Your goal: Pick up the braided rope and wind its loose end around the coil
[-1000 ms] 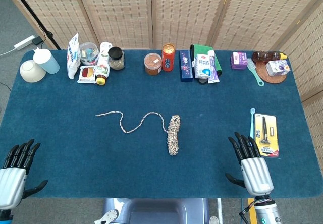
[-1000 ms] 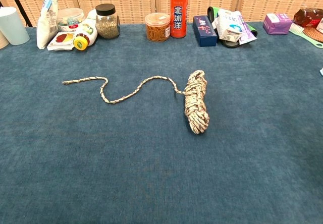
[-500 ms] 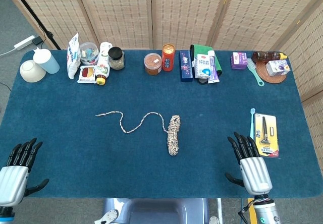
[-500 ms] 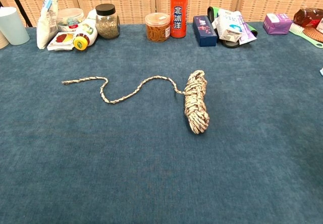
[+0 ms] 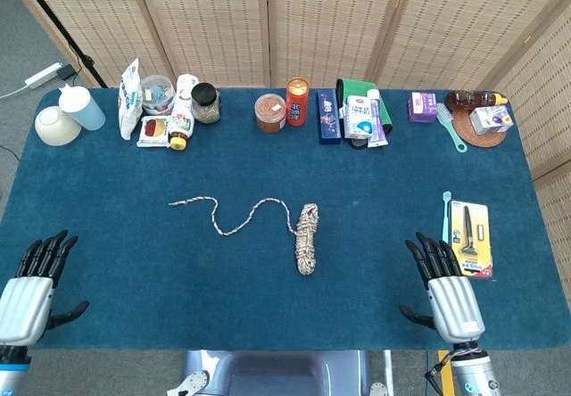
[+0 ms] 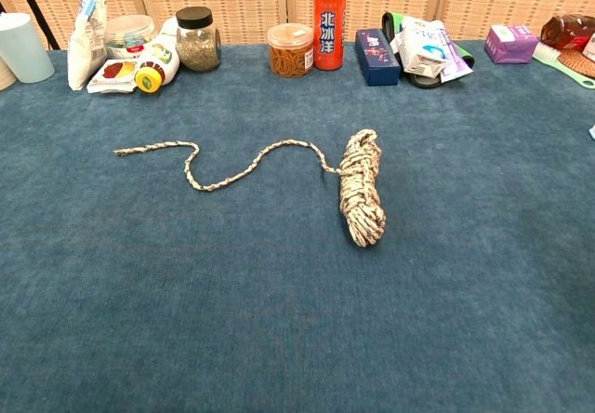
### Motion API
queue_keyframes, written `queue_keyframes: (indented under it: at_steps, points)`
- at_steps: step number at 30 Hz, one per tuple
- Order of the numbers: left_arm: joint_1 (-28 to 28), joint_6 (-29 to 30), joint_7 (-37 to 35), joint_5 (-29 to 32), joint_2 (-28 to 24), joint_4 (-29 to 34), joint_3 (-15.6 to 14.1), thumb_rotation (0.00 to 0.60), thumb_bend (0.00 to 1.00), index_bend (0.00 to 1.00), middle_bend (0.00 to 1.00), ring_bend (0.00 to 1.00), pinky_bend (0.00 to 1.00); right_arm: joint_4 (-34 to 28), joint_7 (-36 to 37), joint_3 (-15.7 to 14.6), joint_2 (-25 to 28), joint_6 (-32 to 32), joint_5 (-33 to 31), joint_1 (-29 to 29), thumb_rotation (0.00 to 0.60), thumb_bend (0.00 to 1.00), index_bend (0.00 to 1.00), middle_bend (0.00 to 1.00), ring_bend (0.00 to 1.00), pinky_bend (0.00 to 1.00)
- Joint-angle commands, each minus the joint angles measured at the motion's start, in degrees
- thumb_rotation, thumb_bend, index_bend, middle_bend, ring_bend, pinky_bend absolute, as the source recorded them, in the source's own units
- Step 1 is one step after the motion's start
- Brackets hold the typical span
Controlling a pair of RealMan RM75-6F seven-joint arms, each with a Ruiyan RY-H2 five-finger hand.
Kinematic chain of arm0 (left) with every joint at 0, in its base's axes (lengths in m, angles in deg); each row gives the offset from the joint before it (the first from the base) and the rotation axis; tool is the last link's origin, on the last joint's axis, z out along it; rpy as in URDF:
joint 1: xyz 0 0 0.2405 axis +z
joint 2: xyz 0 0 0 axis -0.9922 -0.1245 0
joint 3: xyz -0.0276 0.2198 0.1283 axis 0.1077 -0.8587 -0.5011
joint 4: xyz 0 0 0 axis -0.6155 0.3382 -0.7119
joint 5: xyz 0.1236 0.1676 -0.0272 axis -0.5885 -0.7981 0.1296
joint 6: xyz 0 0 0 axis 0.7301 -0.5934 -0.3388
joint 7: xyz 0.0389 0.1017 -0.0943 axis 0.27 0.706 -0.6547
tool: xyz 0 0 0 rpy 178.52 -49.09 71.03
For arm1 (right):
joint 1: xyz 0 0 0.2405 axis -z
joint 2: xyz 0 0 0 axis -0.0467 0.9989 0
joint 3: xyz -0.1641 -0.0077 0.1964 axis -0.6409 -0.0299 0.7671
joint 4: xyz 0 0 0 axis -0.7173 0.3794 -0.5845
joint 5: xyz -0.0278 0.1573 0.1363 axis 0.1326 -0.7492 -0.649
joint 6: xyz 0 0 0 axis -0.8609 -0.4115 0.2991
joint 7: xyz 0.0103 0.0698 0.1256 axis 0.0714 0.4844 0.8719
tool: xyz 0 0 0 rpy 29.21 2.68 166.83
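While the braided rope [image 5: 306, 238] lies exactly as it did a second ago, the left hand sits slightly higher in the head view, farther from the near table edge [image 5: 268, 347]. Left hand [image 5: 28, 292] is at the near left corner, palm down, fingers spread and pointing away from the robot, thumb out to the side, holding nothing. Right hand [image 5: 444, 286] mirrors it near the right corner, fingers apart, empty, just beside the carded tool pack [image 5: 469, 238] and the toothbrush [image 5: 445, 218]. Neither hand appears in the chest view. The coil [image 6: 362, 188] rests mid-table, long axis running near to far; its loose end [image 6: 209, 161] snakes off to the left from near the coil's middle. Bare blue cloth lies between each hand and the rope. The far edge is lined with jars, packets and an orange can [image 5: 296, 101].
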Motion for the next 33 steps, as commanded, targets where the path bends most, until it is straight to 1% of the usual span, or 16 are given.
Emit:
queue_keyframes:
  at_steps: [1, 2, 4, 7, 11, 14, 18, 20, 25, 30, 33]
  points:
    - [-4.3, -4.0, -0.5, -0.3, -0.2, -0.3, 2.4, 0.600, 0.18, 0.15, 0.00, 0.00, 0.00, -0.2, 0.8, -0.1, 0.4, 0.0, 0.0, 0.0, 0.600, 0.00, 0.00, 0.00, 0.00, 0.00]
    - [-5.6, -5.1, 0.1, -0.3, 0.1, -0.5, 3.3, 0.600, 0.19, 0.20, 0.00, 0.00, 0.00, -0.3, 1.1, 0.0, 0.6, 0.0, 0.0, 0.0, 0.600, 0.00, 0.00, 0.00, 0.00, 0.00]
    - [-7.7, -7.0, 1.6, 0.5, 0.8, -0.8, 4.6, 0.600, 0.20, 0.24, 0.00, 0.00, 0.00, -0.4, 1.6, 0.0, 0.9, 0.1, 0.0, -0.1, 0.600, 0.00, 0.00, 0.00, 0.00, 0.00]
    - [-11.2, -10.9, 4.9, 3.5, 2.6, -1.0, 6.9, 0.600, 0.22, 0.26, 0.00, 0.00, 0.00, -0.5, 2.2, 0.1, 1.2, 0.2, -0.2, -0.1, 0.600, 0.00, 0.00, 0.00, 0.00, 0.00]
    - [-15.6, -16.1, 8.5, 7.4, 6.2, -2.8, 8.9, 0.600, 0.22, 0.27, 0.00, 0.00, 0.00, -0.5, 2.8, 0.3, 1.5, 0.1, -0.6, -0.2, 0.600, 0.00, 0.00, 0.00, 0.00, 0.00]
    - [-19.0, -20.0, 10.2, 10.6, 9.5, -5.8, 10.1, 0.600, 0.23, 0.27, 0.00, 0.00, 0.00, -0.5, 3.1, 0.3, 1.6, -0.4, -0.8, -0.4, 0.600, 0.00, 0.00, 0.00, 0.00, 0.00]
    - [-22.2, -23.7, 10.5, 13.7, 12.8, -9.0, 11.1, 0.600, 0.23, 0.32, 0.00, 0.00, 0.00, -0.4, 3.3, 0.4, 1.7, -0.7, -1.3, -0.5, 0.600, 0.00, 0.00, 0.00, 0.00, 0.00]
    - [-25.0, -26.7, 11.3, 15.9, 14.9, -12.1, 12.0, 0.600, 0.23, 0.33, 0.00, 0.00, 0.00, -0.4, 3.8, 0.7, 1.9, -0.9, -2.0, -0.7, 0.600, 0.00, 0.00, 0.00, 0.00, 0.00]
    - [-28.7, -28.5, 13.9, 19.5, 18.5, -17.0, 13.7, 0.600, 0.24, 0.33, 0.00, 0.00, 0.00, -0.2, 4.4, 1.1, 2.1, -1.0, -2.8, -0.9, 0.600, 0.00, 0.00, 0.00, 0.00, 0.00]
    - [-31.2, -28.9, 16.3, 22.0, 21.7, -21.0, 14.0, 0.600, 0.28, 0.33, 0.00, 0.00, 0.00, 0.0, 4.4, 1.4, 2.1, -1.7, -3.7, -1.2, 0.600, 0.00, 0.00, 0.00, 0.00, 0.00]
    - [-32.8, -30.0, 16.4, 23.9, 23.8, -23.6, 14.4, 0.600, 0.31, 0.33, 0.00, 0.00, 0.00, 0.1, 4.2, 1.5, 1.9, -2.0, -4.2, -1.4, 0.600, 0.00, 0.00, 0.00, 0.00, 0.00]
